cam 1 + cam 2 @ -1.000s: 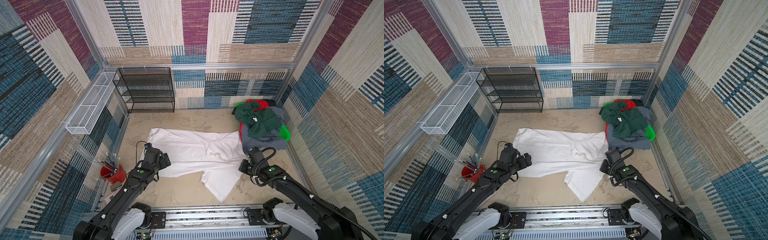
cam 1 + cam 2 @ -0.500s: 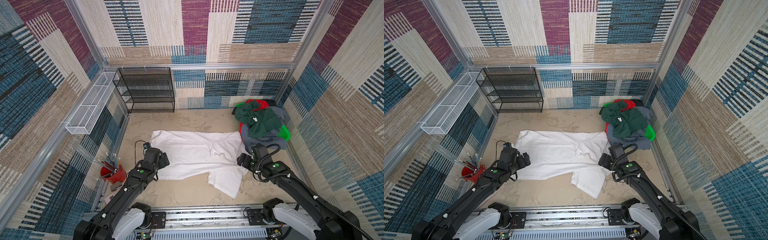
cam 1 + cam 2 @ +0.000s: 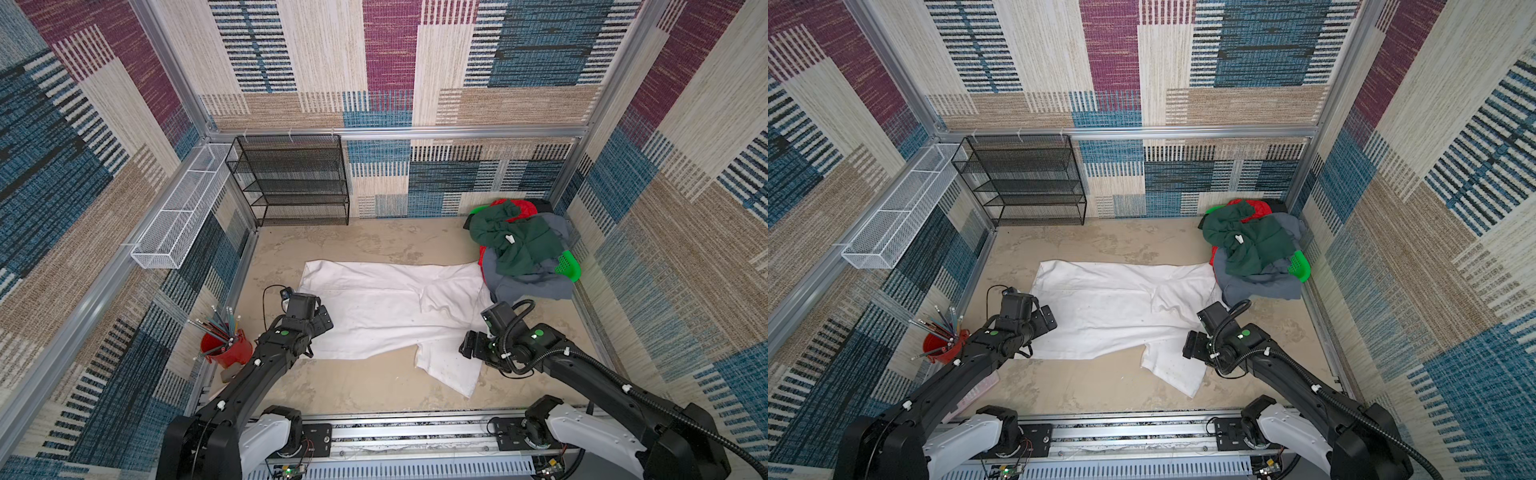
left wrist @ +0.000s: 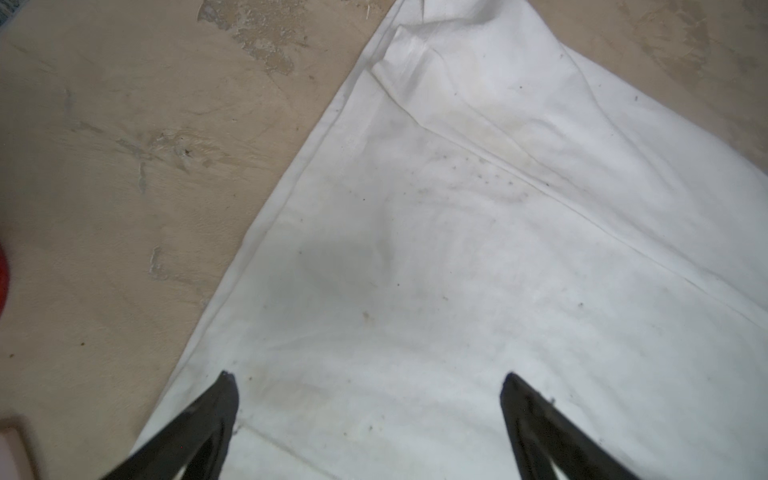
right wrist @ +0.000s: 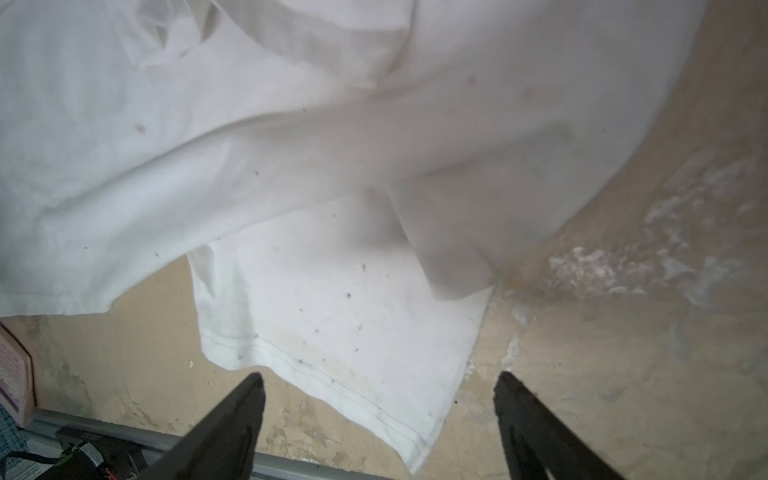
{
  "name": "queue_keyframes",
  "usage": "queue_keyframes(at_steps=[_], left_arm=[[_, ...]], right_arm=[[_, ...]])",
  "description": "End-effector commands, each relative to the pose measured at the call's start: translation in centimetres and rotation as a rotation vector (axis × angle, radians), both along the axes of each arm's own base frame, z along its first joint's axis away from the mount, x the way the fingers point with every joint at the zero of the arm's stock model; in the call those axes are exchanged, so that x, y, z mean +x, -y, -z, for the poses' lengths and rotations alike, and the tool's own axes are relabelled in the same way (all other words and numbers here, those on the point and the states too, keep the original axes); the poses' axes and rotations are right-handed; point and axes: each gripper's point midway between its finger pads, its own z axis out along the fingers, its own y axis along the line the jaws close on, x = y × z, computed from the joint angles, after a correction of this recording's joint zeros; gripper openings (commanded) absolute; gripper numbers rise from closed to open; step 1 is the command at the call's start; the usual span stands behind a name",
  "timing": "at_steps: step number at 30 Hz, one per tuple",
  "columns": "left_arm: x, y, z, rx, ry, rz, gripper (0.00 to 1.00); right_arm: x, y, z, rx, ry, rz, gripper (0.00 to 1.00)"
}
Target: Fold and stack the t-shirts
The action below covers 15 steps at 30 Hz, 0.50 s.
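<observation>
A large white cloth t-shirt (image 3: 386, 307) (image 3: 1113, 307) lies spread flat across the middle of the beige, scuffed tabletop (image 3: 353, 382). Its long side runs left to right, and one sleeve juts toward the near edge on the right. At its far right end the shirt reaches a heap of other shirts in the back right corner. There a dark green cloth t-shirt (image 3: 515, 245) lies on top, a grey-blue cloth t-shirt (image 3: 528, 284) spills out under it, and a red cloth t-shirt (image 3: 521, 206) shows behind. All three are piled over a bright green perforated plastic basket (image 3: 568, 266). The left fingers (image 3: 322, 322) (image 4: 208, 415) stand wide apart and hold nothing; they sit just above the near left corner of the white t-shirt (image 4: 457, 270), close to its hemmed edge. The right fingers (image 3: 467, 351) (image 5: 232, 415) are also spread wide and empty. They hover at the right side of the jutting sleeve, and the right wrist view shows the stitched sleeve hem of the white t-shirt (image 5: 332, 311) between them, with a loose fold of the body lying over it. A black wire-mesh shelf rack (image 3: 291, 183) stands against the back wall, and a long white wire basket (image 3: 183, 208) hangs on the left wall. A red cup of pencils (image 3: 226, 347) stands at the near left.
</observation>
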Motion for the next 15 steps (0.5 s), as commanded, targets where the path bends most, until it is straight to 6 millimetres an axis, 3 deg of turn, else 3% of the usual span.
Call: queue_keyframes(at_steps=[1, 11, 15], left_arm=[[0.9, 0.3, -0.5, -0.048, 0.023, 0.012, 0.99], [1.2, -0.2, 0.1, -0.11, 0.021, -0.001, 1.0], [1.2, -0.2, 0.0, -0.116, 0.027, 0.003, 1.0]], right_arm=[[-2.3, 0.7, 1.4, -0.036, -0.097, 0.017, 0.85], [-3.7, -0.5, 4.6, -0.028, -0.16, -0.033, 0.74], [-3.8, -0.5, 5.9, -0.033, -0.157, -0.05, 0.59]])
